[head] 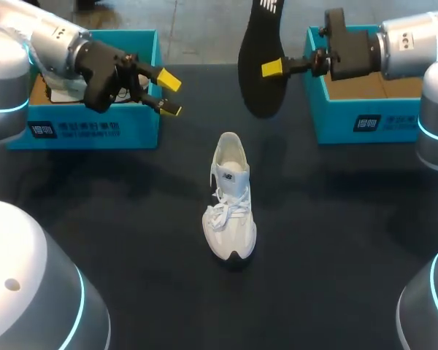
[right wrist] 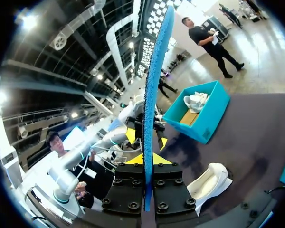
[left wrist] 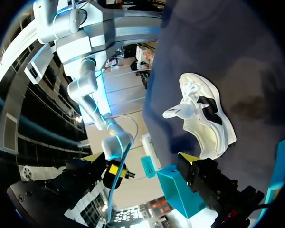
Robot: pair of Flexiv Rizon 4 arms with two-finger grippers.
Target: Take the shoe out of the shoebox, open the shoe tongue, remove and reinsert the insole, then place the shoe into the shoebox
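Note:
A white shoe (head: 230, 200) stands upright on the dark table, toe toward the front edge; it also shows in the wrist views (left wrist: 204, 118) (right wrist: 209, 183). My right gripper (head: 277, 68) is shut on the edge of the black insole (head: 261, 58), holding it in the air above the table's back middle. In the right wrist view the insole (right wrist: 154, 90) stands edge-on, its blue side showing, between the shut fingers (right wrist: 147, 160). My left gripper (head: 168, 93) hovers open and holds nothing beside the left shoebox (head: 87, 131), well left of the insole.
A second teal shoebox (head: 350, 120) stands at the back right under my right arm. The left shoebox (right wrist: 199, 118) holds another white shoe (right wrist: 197, 100). Dark table surface surrounds the shoe on all sides.

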